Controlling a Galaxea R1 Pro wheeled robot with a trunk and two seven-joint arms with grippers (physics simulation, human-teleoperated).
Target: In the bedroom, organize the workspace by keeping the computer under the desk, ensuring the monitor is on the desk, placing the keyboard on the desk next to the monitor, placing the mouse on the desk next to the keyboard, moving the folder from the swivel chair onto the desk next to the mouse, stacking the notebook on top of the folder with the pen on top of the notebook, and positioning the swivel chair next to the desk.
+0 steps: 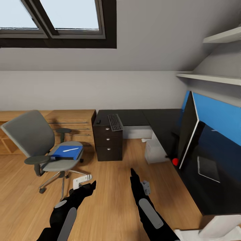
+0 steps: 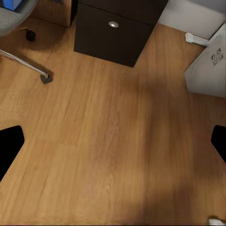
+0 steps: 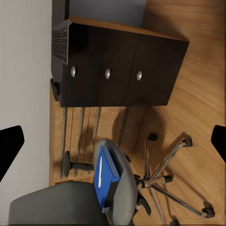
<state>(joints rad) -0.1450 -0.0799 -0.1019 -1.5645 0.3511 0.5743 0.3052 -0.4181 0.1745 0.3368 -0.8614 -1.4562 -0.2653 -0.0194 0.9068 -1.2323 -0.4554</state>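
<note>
Both arms are held low over the wood floor [image 1: 110, 201], and nothing is gripped by either one: the left gripper [image 2: 113, 141] is seen with its fingers [image 2: 10, 143] spread wide at the edges of the wrist view, bare floorboards between them, and the right gripper [image 3: 113, 141] is spread just as wide, with the swivel chair [image 1: 36, 140] and the drawer unit [image 1: 107, 139] framed between its fingertips. The chair is parked well ahead of the left fingers, apart from the desk [image 1: 160, 122], and a blue folder [image 1: 67, 152] is lying on its seat with a slim white pen [image 1: 72, 149] resting on top; whether a notebook is stacked in there too can't be told. The keyboard [image 1: 115, 122] is laid on top of the dark drawer unit, straight ahead of the gap between the two grippers, with a small dark thing [image 1: 98, 121] just beside it that could be the mouse, too small to call. The monitor [image 1: 187, 134] is standing on the desk off beyond the right fingers, a red ball-like thing [image 1: 174, 161] at its foot. A white computer tower [image 1: 154, 152] is tucked under the desk edge, ahead of the right fingers and well apart from them
</note>
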